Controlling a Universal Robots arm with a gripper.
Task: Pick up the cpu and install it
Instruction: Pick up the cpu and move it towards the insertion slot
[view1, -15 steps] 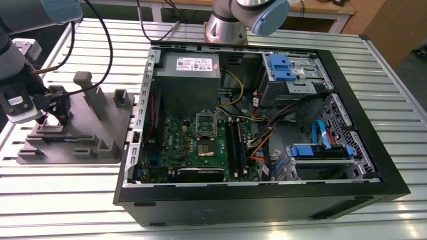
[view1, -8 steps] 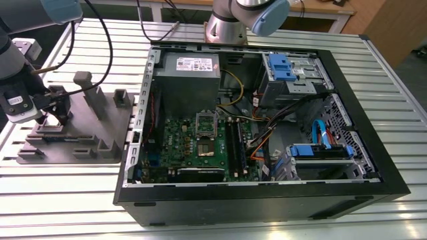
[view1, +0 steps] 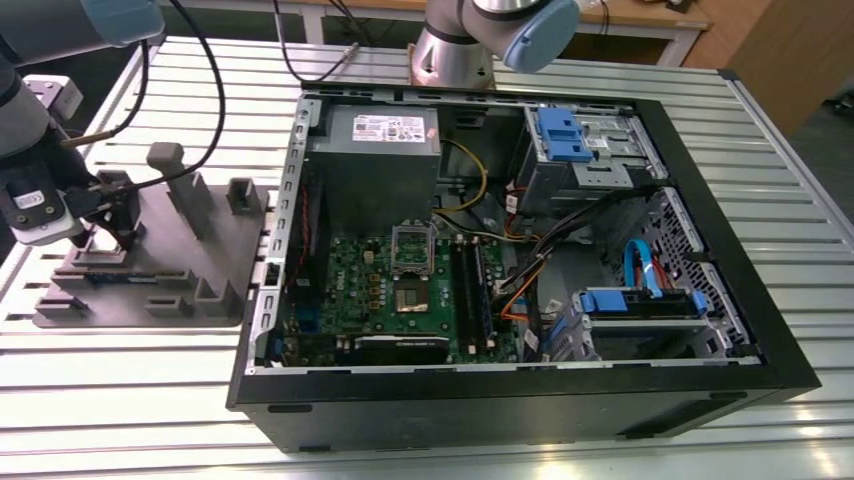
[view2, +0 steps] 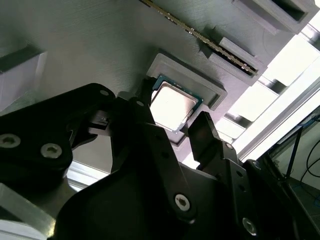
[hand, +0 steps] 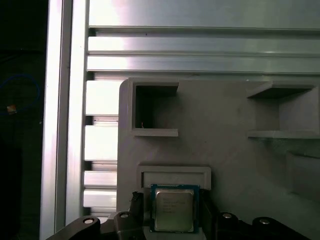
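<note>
At the exterior view's left the gripper (view1: 107, 238) hangs low over a grey fixture block (view1: 167, 258) on the slatted aluminium table (view1: 134, 400), its jaws apart on either side of the cpu (view2: 172, 105) (hand: 173, 210). In both wrist views the cpu lies flat in a raised pocket of that block, silvery top up. Toward the exterior view's right stands the open computer case (view1: 534, 405), its green motherboard (view1: 400, 290) well apart from the cpu.

The arm (view1: 30, 120) leaned in at the exterior view's left, its wrist (view1: 34, 205) turned downward. The gripper (view1: 104, 232) hung low beneath it, and in the second wrist view its two black fingers (view2: 155, 150) stood spread apart, gripping nothing
</note>
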